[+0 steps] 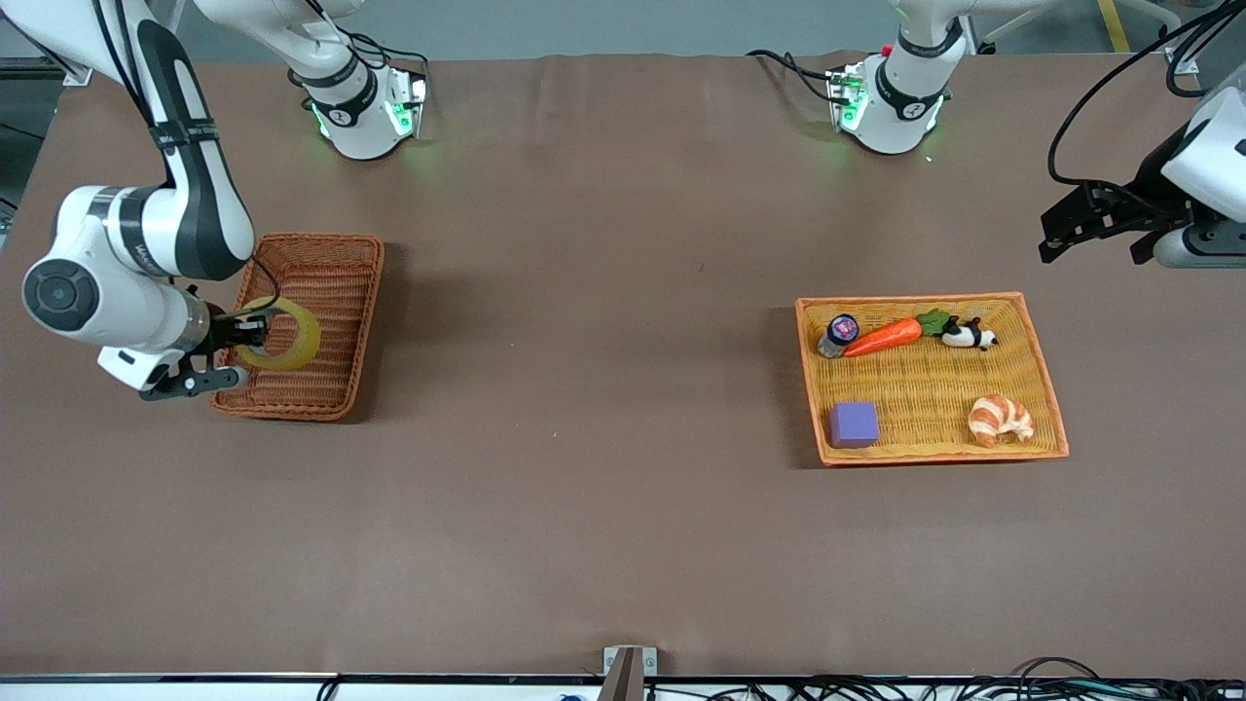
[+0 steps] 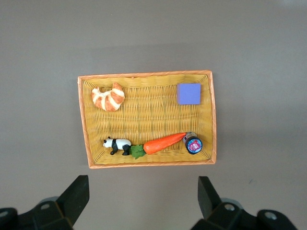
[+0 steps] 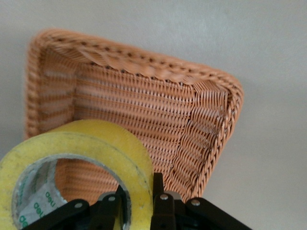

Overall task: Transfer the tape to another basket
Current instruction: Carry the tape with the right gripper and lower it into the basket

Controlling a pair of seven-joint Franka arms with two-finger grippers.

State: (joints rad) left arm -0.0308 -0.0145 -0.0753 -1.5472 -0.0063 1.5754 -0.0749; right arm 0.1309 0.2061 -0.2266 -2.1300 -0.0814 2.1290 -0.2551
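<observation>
1. Front view alone takes in the whole brown table (image 1: pixel 604 506): my right gripper (image 1: pixel 255 333) hangs over the narrow, deep rectangular basket of reddish-brown wicker (image 1: pixel 336 255) at the right arm's end, and my left gripper (image 1: pixel 1095 229) hangs above bare table at the left arm's end, waiting, farther from the front camera than the wide, shallow orange-yellow woven tray (image 1: pixel 1032 341).
2. Right wrist view adds what the front view only hints at: my two right fingers (image 3: pixel 158 191) are clenched on the wall of the translucent yellowish ring of packing tape (image 3: pixel 86 143), one inside the grey core, one outside. The roll hangs roughly flat in the air above the basket's (image 3: pixel 144 96) open interior; whether it touches the weave I cannot tell.
3. Left wrist view looks straight down on the tray (image 2: pixel 86 120) and its load: a striped golden croissant (image 2: pixel 108 97), a lilac square block (image 2: pixel 188 93), a small black-and-white panda figure (image 2: pixel 116 143), an orange carrot with green leaves (image 2: pixel 163 143) and a little dark-capped jar (image 2: pixel 193 144) touching the carrot's tip.
4. My left fingers (image 2: pixel 74 196) stand wide apart, released, holding nothing.
5. My right forearm reaches out level from its elbow, wrist turned down toward the basket.
</observation>
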